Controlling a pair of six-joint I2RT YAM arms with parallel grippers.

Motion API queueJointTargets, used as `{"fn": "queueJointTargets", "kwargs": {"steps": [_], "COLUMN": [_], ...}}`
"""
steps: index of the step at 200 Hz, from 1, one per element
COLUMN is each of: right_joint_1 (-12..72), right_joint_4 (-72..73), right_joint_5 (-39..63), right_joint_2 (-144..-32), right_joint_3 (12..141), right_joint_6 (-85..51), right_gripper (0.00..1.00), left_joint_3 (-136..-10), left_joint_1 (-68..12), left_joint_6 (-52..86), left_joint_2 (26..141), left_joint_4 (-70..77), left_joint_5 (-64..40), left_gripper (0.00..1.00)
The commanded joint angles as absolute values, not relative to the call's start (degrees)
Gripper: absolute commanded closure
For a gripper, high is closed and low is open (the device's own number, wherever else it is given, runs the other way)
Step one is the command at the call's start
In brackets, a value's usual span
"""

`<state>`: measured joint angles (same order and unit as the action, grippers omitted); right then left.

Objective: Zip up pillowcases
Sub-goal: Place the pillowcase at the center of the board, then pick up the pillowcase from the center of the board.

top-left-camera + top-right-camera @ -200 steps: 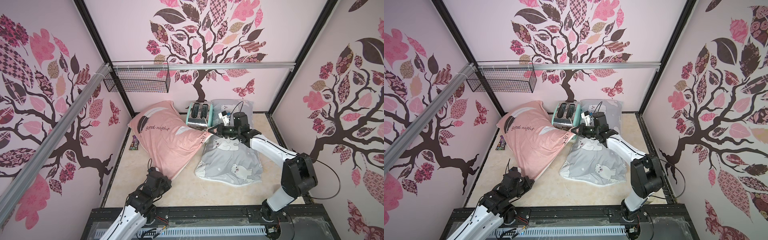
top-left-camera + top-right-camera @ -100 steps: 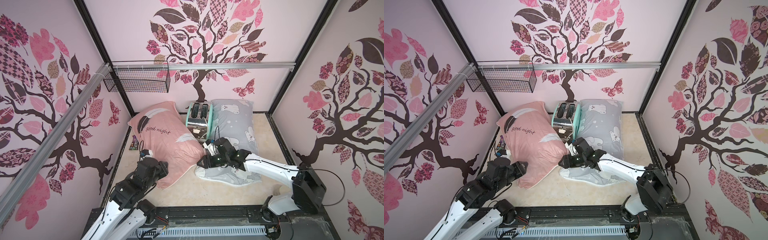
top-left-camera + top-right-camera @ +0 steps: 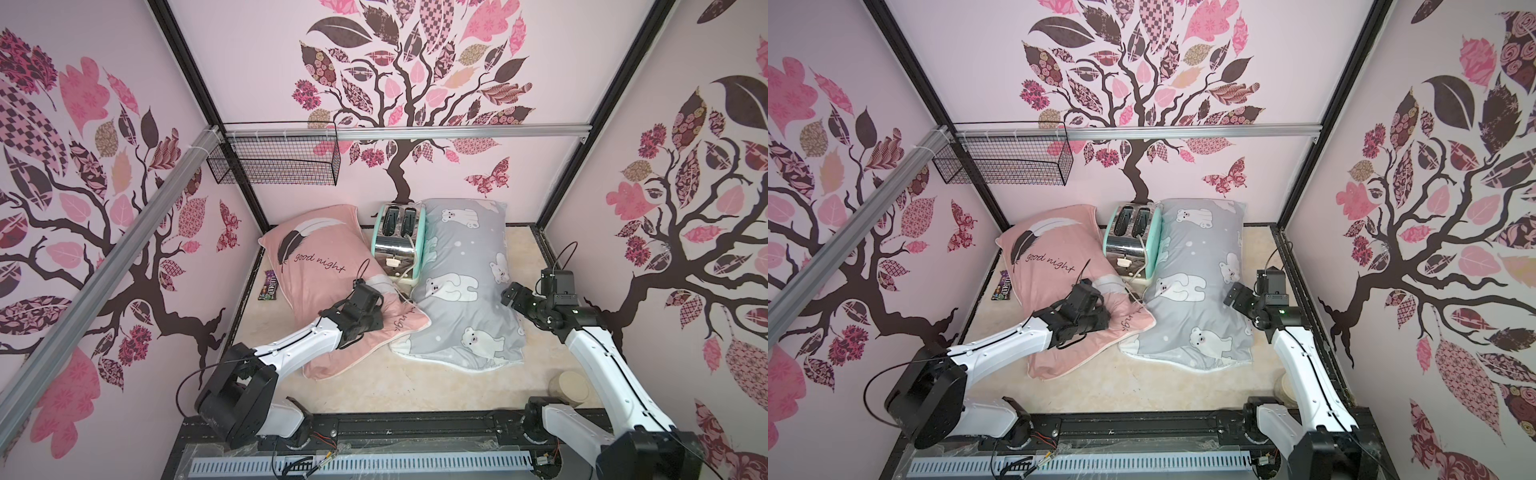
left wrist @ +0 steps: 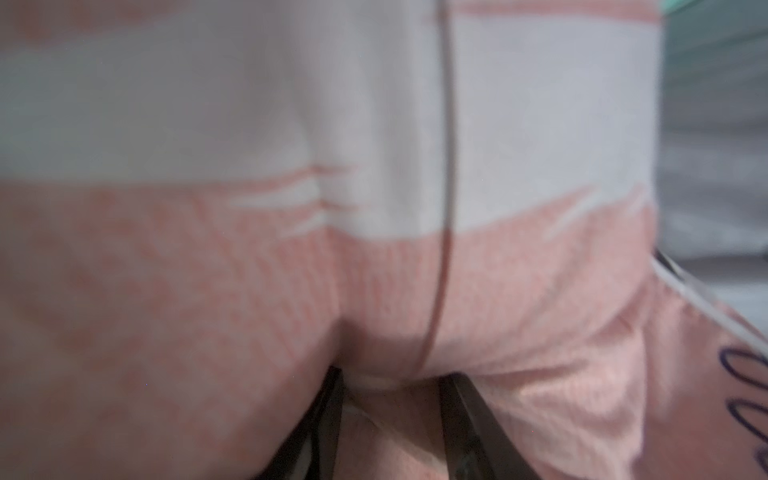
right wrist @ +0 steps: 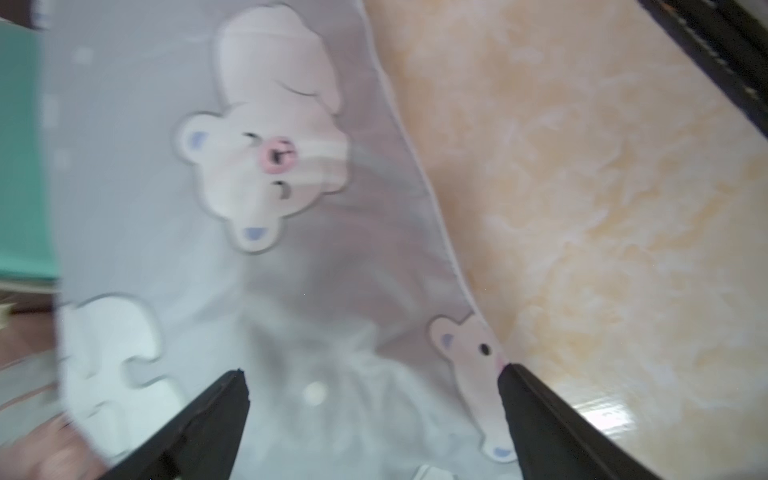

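Though agape, right gripper over pillowcase

Pink tree-patterned walls, beige floor

Bare worktop lies open before the pink pillowcase and grey pillowcase; a toaster fills the gap between them at the back.

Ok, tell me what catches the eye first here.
A pink pillowcase and a grey pillowcase lie side by side, a mint toaster between them at the back. The left gripper presses into the pink one; the right gripper hangs open at the grey one's edge.
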<state>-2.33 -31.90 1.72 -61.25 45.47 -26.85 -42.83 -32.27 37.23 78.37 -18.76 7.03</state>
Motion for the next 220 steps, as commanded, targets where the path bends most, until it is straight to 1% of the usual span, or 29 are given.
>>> {"fn": "queueJointTargets", "kwargs": {"steps": [1, 11, 27, 32, 37, 52, 69, 84, 98, 110, 123, 137, 154, 162, 187, 207, 220], "right_joint_1": [-2.43, -2.41, -2.42, -2.19, -1.70, 1.32, 6.52, 10.15, 12.74, 13.18, 13.18, 13.21, 13.18, 13.21, 13.19, 13.23, 13.19], "right_joint_4": [-33.56, -33.32, -34.43, -34.91, -34.98, -35.99, -36.25, -37.00, -37.79, -39.11, -42.01, -46.24, -49.27, -48.37, -44.15, -39.75, -35.78], "right_joint_5": [-0.92, 3.53, 11.76, 14.06, 16.07, 21.02, 24.25, 27.40, 28.76, 31.02, 30.73, 24.88, 16.99, 15.55, 17.88, 21.31, 26.19], "right_joint_2": [-64.44, -66.34, -68.29, -68.46, -68.19, -65.97, -63.54, -62.23, -60.61, -59.25, -57.49, -55.82, -54.23, -53.74, -54.53, -56.05, -57.04], "right_joint_3": [44.29, 43.21, 41.85, 41.56, 41.14, 40.98, 41.07, 41.42, 41.40, 41.32, 41.76, 42.48, 41.33, 40.18, 37.58, 37.25, 35.39], "right_joint_6": [-23.53, -23.16, -21.91, -21.59, -21.56, -22.58, -25.00, -26.53, -27.48, -27.28, -26.29, -25.32, -24.95, -26.14, -27.50, -24.91, -23.75], "right_gripper": [0.00, 0.01, 0.01, 0.02, 0.03, 0.05, 0.07, 0.08, 0.08, 0.08, 0.06, 0.01, 0.00, 0.01, 0.00, 0.01, 0.00], "left_joint_3": [-40.86, -44.29, -51.98, -54.53, -56.95, -61.35, -64.92, -69.24, -72.55, -74.04, -74.70, -74.70, -74.86, -75.06, -75.68, -75.89, -76.21], "left_joint_1": [-28.78, -29.79, -35.85, -37.23, -38.13, -40.82, -43.58, -45.70, -45.85, -45.74, -44.74, -43.02, -40.35, -39.05, -36.70, -35.79, -35.50], "left_joint_6": [31.47, 30.70, 29.95, 29.85, 29.71, 30.40, 33.04, 34.65, 36.54, 37.31, 37.34, 37.03, 36.89, 36.78, 35.29, 34.09, 33.71], "left_joint_2": [73.47, 70.39, 68.70, 69.35, 70.64, 76.49, 86.28, 95.47, 102.91, 107.41, 110.72, 113.51, 116.27, 117.29, 118.71, 118.91, 119.00], "left_joint_4": [-29.95, -34.36, -37.74, -38.09, -37.74, -31.40, -21.52, -16.42, -13.76, -12.85, -13.06, -13.76, -13.92, -13.95, -15.35, -15.73, -16.08], "left_joint_5": [16.06, 16.77, 21.11, 20.70, 18.02, 8.95, -0.54, -3.10, -5.26, -2.85, -0.26, 2.83, 3.73, 3.61, 3.96, 3.71, 3.65], "left_gripper": [0.53, 0.52, 0.49, 0.48, 0.48, 0.48, 0.48, 0.48, 0.48, 0.48, 0.48, 0.49, 0.50, 0.51, 0.51, 0.51, 0.51]}}
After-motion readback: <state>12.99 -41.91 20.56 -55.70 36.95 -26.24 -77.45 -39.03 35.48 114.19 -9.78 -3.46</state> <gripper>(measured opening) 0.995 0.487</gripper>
